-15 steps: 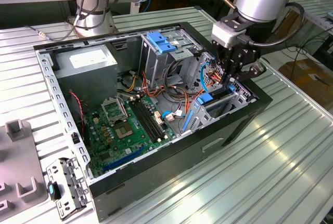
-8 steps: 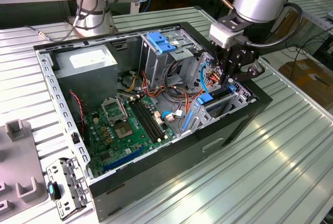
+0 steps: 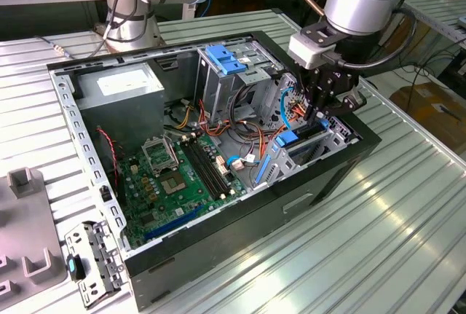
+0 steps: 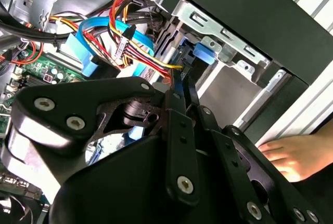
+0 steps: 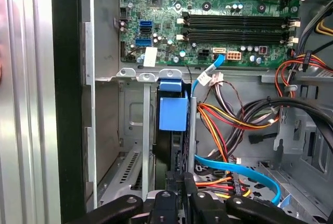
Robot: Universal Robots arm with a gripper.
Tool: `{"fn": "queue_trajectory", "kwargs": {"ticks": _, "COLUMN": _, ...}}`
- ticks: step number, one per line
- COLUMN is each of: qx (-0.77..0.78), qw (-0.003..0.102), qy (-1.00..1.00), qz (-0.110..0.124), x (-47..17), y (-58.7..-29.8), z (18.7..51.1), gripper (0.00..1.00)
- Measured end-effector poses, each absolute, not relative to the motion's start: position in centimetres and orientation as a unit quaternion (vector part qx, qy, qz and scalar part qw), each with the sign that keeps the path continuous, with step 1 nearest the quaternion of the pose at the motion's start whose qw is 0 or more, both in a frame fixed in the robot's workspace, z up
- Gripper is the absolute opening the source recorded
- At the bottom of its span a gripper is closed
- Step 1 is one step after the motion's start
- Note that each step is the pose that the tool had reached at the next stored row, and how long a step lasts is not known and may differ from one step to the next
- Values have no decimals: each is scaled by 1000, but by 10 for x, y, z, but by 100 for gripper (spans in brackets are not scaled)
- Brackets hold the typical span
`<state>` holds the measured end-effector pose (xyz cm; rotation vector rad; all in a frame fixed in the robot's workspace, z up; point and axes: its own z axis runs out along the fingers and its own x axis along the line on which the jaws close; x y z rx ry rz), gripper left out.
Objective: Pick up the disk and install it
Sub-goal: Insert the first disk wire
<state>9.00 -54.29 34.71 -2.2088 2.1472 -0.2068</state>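
Observation:
The disk (image 3: 306, 138), a grey drive in a bright blue carrier, stands on edge in the drive bay at the corner of the open computer case on the exterior view's right. Its blue end tab (image 5: 173, 112) shows in the first wrist view, and a blue corner (image 4: 203, 53) in the second wrist view. My gripper (image 3: 320, 116) comes straight down onto the disk's upper edge. The black fingers (image 5: 177, 182) lie close together, shut on that edge. In the second wrist view the gripper (image 4: 186, 81) ends just short of the blue corner.
A tall metal cage with a blue latch (image 3: 224, 59) stands beside the bay. Red, yellow and blue cables (image 3: 255, 135) run between them. The motherboard (image 3: 182, 175) covers part of the case floor. A person's fingers (image 4: 291, 154) rest outside the case wall. A grey fixture (image 3: 25, 219) lies at the left.

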Motion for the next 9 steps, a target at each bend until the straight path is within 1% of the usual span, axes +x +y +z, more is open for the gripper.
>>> {"fn": "queue_trajectory", "kwargs": {"ticks": 9, "qx": -715, "qw": 27, "qy": 696, "qz": -67, "x": 88, "y": -542, "z": 344, "gripper": 16}}
